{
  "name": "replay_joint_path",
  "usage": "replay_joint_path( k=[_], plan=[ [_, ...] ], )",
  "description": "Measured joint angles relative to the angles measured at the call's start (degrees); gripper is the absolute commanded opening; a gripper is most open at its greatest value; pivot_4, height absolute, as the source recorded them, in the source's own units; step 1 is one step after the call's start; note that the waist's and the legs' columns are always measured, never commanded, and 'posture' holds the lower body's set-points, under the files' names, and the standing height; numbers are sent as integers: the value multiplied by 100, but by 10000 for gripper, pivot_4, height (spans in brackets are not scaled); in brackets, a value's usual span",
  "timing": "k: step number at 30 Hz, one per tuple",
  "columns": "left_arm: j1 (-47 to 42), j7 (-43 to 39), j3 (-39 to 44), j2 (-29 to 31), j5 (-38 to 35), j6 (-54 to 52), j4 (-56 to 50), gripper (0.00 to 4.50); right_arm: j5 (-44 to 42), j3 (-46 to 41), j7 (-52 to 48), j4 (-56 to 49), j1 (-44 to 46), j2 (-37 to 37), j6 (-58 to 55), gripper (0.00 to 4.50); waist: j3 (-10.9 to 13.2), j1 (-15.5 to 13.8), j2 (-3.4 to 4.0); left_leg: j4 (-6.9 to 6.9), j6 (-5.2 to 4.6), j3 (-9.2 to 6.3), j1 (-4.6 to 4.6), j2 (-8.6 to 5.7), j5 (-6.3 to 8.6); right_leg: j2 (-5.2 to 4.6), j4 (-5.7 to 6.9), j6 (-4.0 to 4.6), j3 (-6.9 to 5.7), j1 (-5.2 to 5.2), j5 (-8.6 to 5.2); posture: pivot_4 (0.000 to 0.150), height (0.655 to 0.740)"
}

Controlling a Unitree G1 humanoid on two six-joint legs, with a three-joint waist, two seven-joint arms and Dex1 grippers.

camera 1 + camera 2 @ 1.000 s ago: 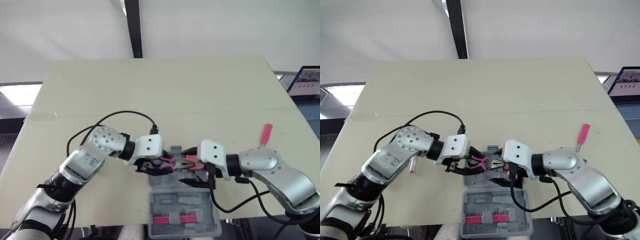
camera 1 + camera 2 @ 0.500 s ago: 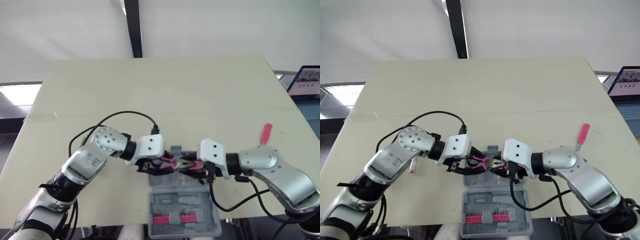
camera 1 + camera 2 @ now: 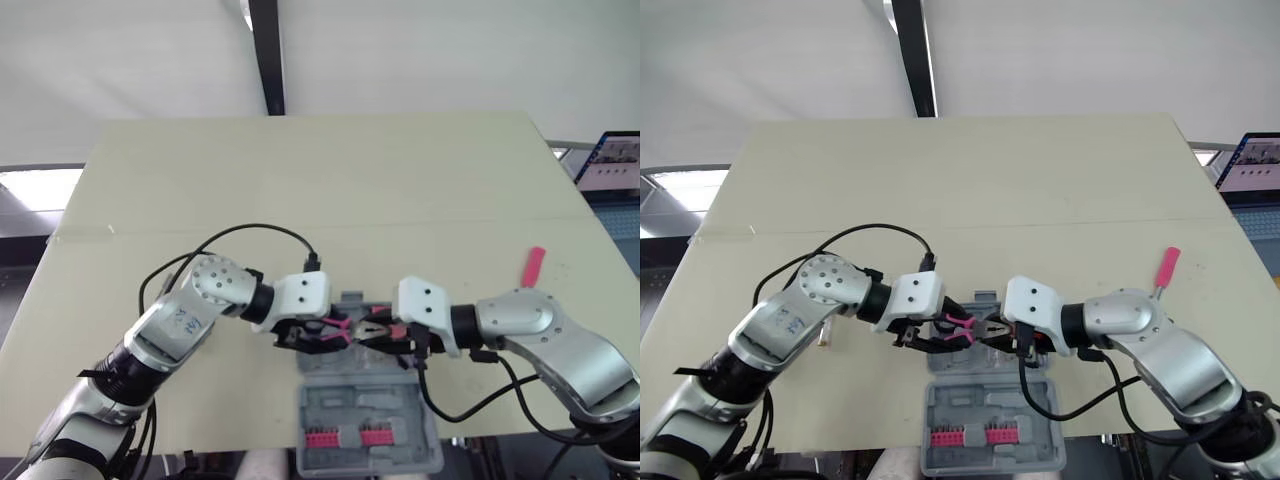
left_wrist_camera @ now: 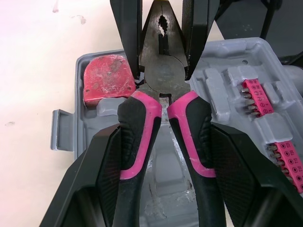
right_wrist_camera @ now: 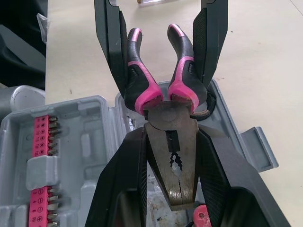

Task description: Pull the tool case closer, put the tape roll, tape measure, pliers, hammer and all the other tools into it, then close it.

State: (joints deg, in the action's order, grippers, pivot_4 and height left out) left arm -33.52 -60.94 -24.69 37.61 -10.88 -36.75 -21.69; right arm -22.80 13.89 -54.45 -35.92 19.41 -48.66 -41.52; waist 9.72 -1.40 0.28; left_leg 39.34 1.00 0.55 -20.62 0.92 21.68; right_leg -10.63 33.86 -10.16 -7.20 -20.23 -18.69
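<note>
Your left gripper (image 4: 163, 139) clamps the pliers (image 4: 163, 78) by rubbery pink-and-black handles; right gripper (image 5: 171, 142) pinches the dull steel head. They hang over the moulded grey plastic case (image 4: 227, 54), near a scuffed red tape measure (image 4: 108, 80).

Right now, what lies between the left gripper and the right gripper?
The pliers span it: left gripper clamps the pink handles, right gripper the metal head, over the open tool case. Both wrist views show this.

table: beige (image 3: 300, 180) | wall: white (image 3: 450, 50) | post: black (image 3: 268, 55) | laptop: right edge (image 3: 615, 160)
</note>
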Motion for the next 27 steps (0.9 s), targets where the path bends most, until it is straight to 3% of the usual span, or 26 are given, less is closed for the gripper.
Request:
replay_joint_path(
  k=[1,2,9,14,17,21,27],
  plan=[
    [0,32,1,-46,-1,-26,0,42659,-2,25,-2,0,18,0,-2,9570,0,3,0,0,0,0,0,0,0,0,0,0,0,0,0,1500,7400],
    [0,42,0,-68,-7,-43,-1,44377,-2,45,-5,1,35,0,-2,9570,0,6,0,0,0,0,0,0,0,0,0,0,0,0,0,1500,7400],
    [131,163,278,43,-70,4,-42,44377,-1,51,-5,27,48,-5,13,9570,0,11,0,0,0,1,0,0,0,0,3,0,0,-4,0,1500,7400],
    [509,435,1567,-193,-783,89,-133,44377,-6,-134,-71,157,-165,-122,170,9570,1,14,-1,7,0,-2,-4,1,0,0,5,0,0,-4,0,1500,7400],
    [1013,647,2429,-390,-1304,155,-284,44377,-7,-305,-154,372,-360,-197,348,9570,1,25,-1,5,0,-2,-4,1,0,0,9,0,-1,-7,0,1500,7400],
    [1953,602,3283,-227,-1759,311,-391,44377,7,-525,-348,710,-490,-284,671,9570,1,63,-1,2,0,0,-3,2,0,-1,9,0,-1,-11,0,1500,7400],
    [3504,348,4060,-69,-1803,1332,-701,44377,107,-536,-658,1082,-521,-367,1104,9570,1,73,-2,0,0,1,-4,2,0,-1,5,0,-1,-11,0,1500,7400]
  ],
)
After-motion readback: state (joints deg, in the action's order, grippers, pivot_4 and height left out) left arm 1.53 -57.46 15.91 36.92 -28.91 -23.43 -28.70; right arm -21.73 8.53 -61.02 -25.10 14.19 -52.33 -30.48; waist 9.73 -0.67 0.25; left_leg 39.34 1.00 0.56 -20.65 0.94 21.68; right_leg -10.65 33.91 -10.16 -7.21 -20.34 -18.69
